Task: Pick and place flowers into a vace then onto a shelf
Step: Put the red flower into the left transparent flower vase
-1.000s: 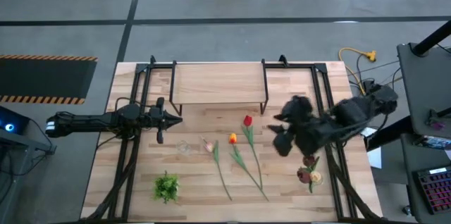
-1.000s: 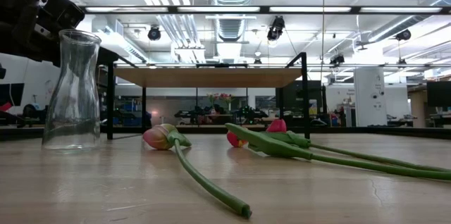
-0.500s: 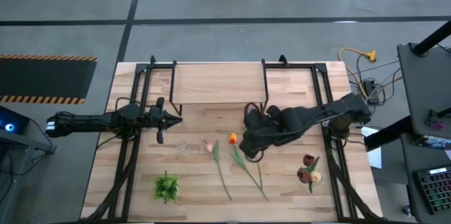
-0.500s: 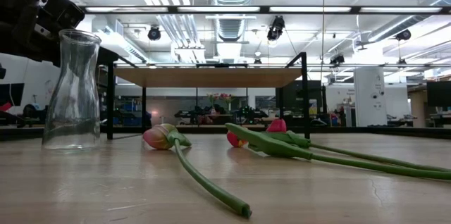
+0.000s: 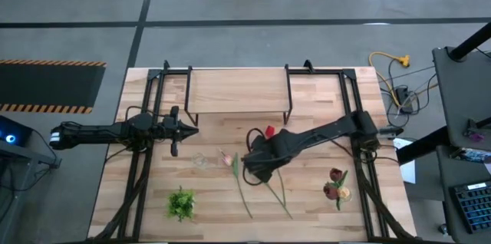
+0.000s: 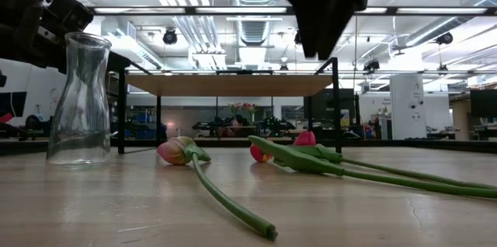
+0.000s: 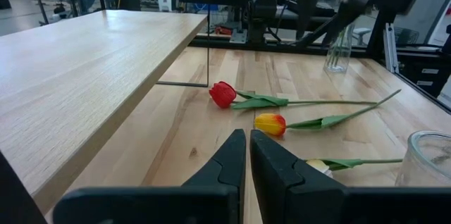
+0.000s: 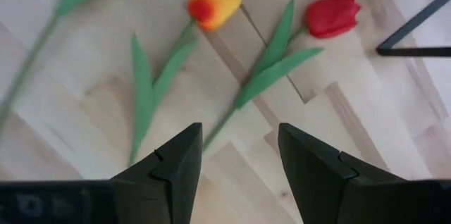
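Observation:
Three tulips lie flat on the wooden table: a red one [image 5: 269, 131] [image 8: 332, 14], an orange one [image 8: 215, 4] [image 7: 270, 122] and a pink one [image 5: 227, 158] [image 6: 175, 151], their long green stems running toward the near edge. A clear glass vase [image 6: 78, 99] [image 5: 200, 159] stands upright to their left. The shelf [image 5: 238, 90] stands at the far side. My right gripper [image 5: 255, 166] [image 8: 239, 160] hangs open above the orange and red stems, pointing down, clear of the table in the low view [image 6: 317, 45]. My left gripper [image 7: 248, 157] [image 5: 175, 130] waits shut at the left, near the shelf.
A bushy green tuft [image 5: 181, 203] lies near the front left. More tulips, maroon and cream [image 5: 336, 186], stand in a glass vase at the right. Black frame rails [image 5: 142, 167] run along both sides of the table. Bare wood [image 5: 222, 213] shows at the front middle.
My right gripper has swung from the table's right side toward the left and come down over the orange and red tulips, tipping from slanted to pointing nearly straight down. Its fingers stay apart. The flowers and the vase have not moved.

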### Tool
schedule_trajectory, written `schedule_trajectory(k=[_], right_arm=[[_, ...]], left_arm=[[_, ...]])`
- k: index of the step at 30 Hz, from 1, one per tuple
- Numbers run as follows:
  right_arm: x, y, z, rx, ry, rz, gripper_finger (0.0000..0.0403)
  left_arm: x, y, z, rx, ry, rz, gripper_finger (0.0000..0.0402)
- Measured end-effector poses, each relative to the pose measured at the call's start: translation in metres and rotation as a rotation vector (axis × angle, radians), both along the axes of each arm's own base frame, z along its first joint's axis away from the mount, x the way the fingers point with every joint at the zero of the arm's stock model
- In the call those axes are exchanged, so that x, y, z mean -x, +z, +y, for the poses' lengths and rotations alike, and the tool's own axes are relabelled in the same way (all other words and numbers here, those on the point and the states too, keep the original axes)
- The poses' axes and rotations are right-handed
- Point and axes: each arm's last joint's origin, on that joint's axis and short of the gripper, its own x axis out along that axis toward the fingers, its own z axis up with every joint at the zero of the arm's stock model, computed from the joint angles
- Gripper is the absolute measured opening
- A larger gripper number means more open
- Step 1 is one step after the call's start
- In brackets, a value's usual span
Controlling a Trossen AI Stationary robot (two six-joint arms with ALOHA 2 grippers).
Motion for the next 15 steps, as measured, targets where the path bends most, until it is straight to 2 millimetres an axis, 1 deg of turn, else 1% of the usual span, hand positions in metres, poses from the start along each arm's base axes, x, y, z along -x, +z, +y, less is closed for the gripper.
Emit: schedule_trajectory(k=[4, 8, 15], right_arm=[[-0.003, -0.011, 0.002, -0.015, 0.000, 0.047, 0.0178], [-0.004, -0.015, 0.003, -0.025, -0.013, 0.055, 0.0178], [0.004, -0.033, 0.001, -0.006, -0.083, 0.106, 0.0178]], left_arm=[[0.000, 0.000, 0.000, 0.000, 0.000, 0.000, 0.0005], [0.000, 0.000, 0.000, 0.000, 0.000, 0.000, 0.0005], [0.000, 0.000, 0.000, 0.000, 0.000, 0.000, 0.0005]])
